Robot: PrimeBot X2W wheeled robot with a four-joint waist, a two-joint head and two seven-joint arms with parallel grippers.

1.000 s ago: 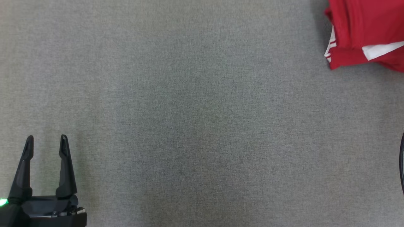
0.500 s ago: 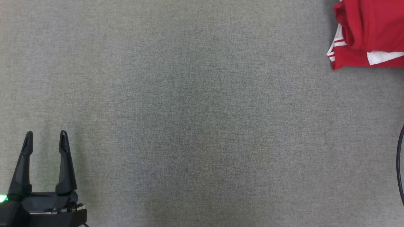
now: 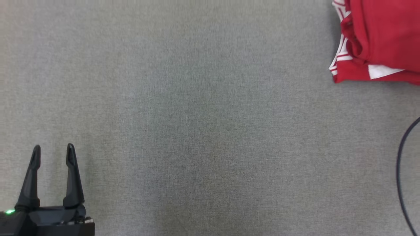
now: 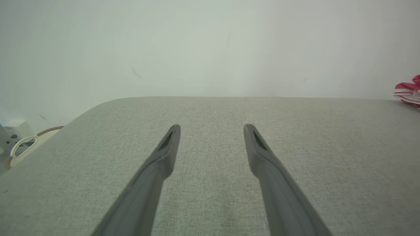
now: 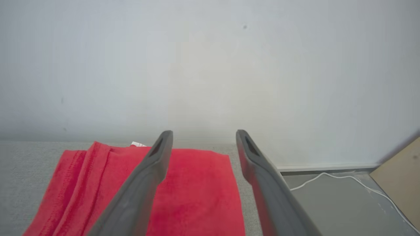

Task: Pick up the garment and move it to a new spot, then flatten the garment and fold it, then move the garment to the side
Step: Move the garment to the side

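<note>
Fabric of plain grey covers the table [image 3: 210, 118] in the head view. The red garment [image 3: 377, 36], trimmed with white stripes, lies as a compact folded bundle at about 1 o'clock and runs out of the frame at the top right corner. The left claw [image 3: 52, 149] sits at 7 o'clock, well apart from it, fingers spread and holding nothing. A dark cable [image 3: 398, 170] curves in at 4 o'clock.

In the left wrist view the left claw [image 4: 211, 126] points across bare table [image 4: 328, 147], its fingers parted and empty. A sliver of the garment [image 4: 408, 91] shows at 3 o'clock, by the table's far edge.

In the right wrist view the right claw [image 5: 203, 132] hovers over the garment [image 5: 197, 190], which lies flat at 6 to 8 o'clock near the table's edge. The fingers stand wide apart with no cloth between them. A white cable [image 5: 328, 178] lies on the floor [image 5: 328, 203] at 4 o'clock.

Judging by this, the fold and the move to the side look done. Little seems left beyond drawing the right arm clear.
</note>
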